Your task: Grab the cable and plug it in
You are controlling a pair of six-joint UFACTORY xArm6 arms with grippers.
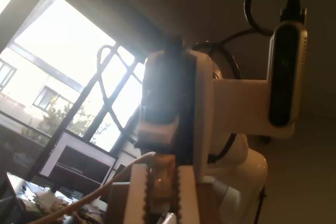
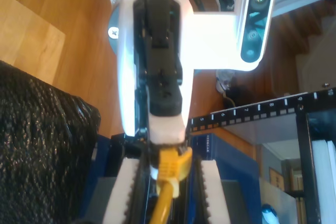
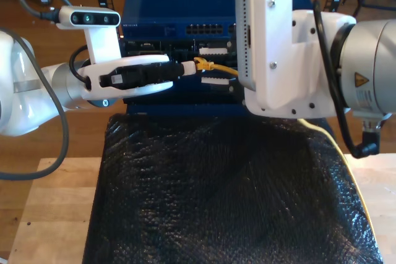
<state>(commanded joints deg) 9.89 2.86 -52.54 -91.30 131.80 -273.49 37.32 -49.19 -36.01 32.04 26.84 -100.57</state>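
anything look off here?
Nothing spilled or damaged. One oddity: the cable has its plug held unplugged in front of the blue switch. My first claw and my second claw are both at it, nose to nose.

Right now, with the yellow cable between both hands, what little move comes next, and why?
Probably close my second hand on the cable. Its fingers sit apart on either side of the cable, just behind the plug. My first hand seems to pinch the plug's front end, so that end likely can't go into a port until the other hand takes over.
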